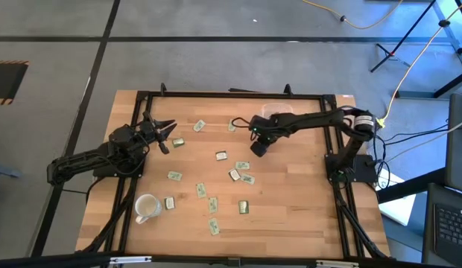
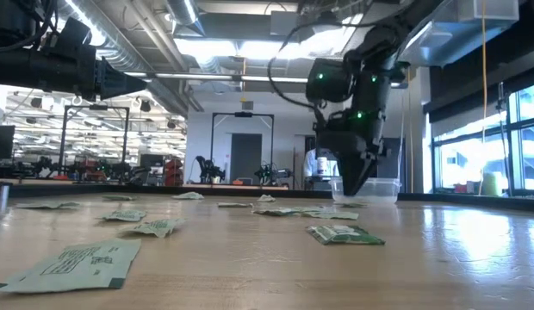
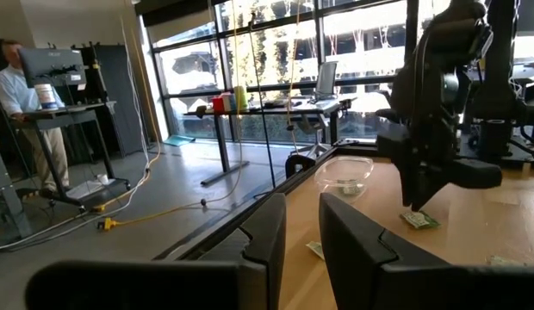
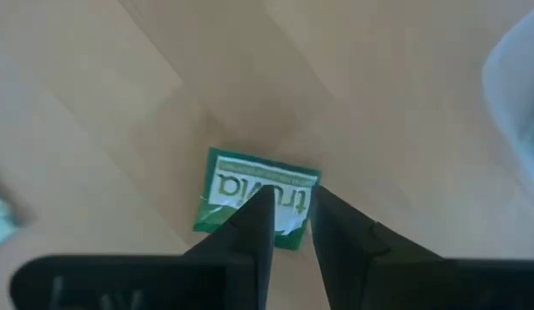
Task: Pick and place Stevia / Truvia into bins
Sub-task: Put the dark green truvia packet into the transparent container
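Several pale green and white Truvia sachets (image 1: 221, 155) lie flat and scattered over the wooden table. My right gripper (image 4: 288, 202) points steeply down over one sachet (image 4: 250, 194), its fingers a narrow gap apart and nothing between them. In the left wrist view its tips hover just above that sachet (image 3: 419, 220). The clear bin (image 1: 279, 112) stands on the table just beyond it, toward the far edge. My left gripper (image 1: 165, 134) waits level and open above the table's left side.
A white mug (image 1: 145, 207) stands near the front left corner. More sachets (image 1: 214, 227) lie toward the near edge. A black frame runs around the tabletop (image 1: 305, 216). A person stands at a desk beyond the table in the left wrist view.
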